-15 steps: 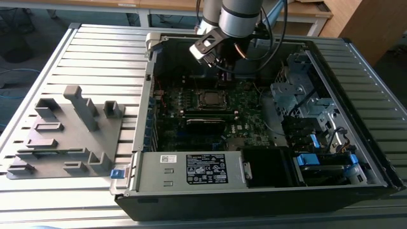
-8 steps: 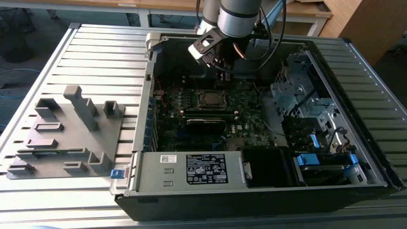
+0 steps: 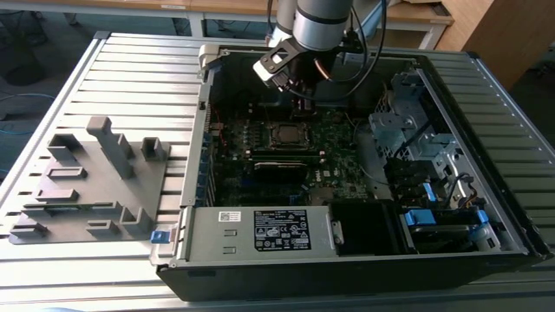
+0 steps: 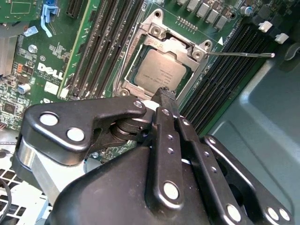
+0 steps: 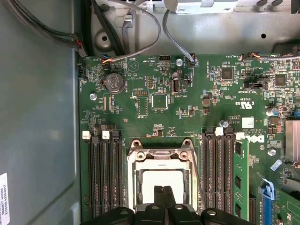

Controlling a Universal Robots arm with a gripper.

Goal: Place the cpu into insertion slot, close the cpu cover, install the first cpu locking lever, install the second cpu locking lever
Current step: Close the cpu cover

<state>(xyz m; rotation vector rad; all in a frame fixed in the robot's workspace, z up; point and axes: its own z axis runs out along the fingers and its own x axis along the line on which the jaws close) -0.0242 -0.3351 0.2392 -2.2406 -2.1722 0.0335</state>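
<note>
The cpu [image 4: 161,71] lies flat in the insertion slot [image 4: 123,83], its dull silver top showing through the window of the cpu cover [image 4: 174,45], which lies down over it. A thin metal locking lever [image 4: 239,54] sticks out sideways from the socket's corner, over the memory slots. My gripper [image 4: 165,92] hovers just above the socket's edge, fingers pressed together and holding nothing. In the first wrist view the cpu [image 5: 161,178] sits just beyond the gripper [image 5: 163,190]. In the exterior view the gripper [image 3: 303,107] hangs just behind the socket [image 3: 286,133].
Long black memory slots [image 5: 218,164] flank the socket on both sides. The open computer case [image 3: 197,130] holds a labelled power supply box [image 3: 260,231] at the front and drive bays [image 3: 416,136] at the exterior view's right. A grey fixture [image 3: 87,182] lies on the exterior view's left.
</note>
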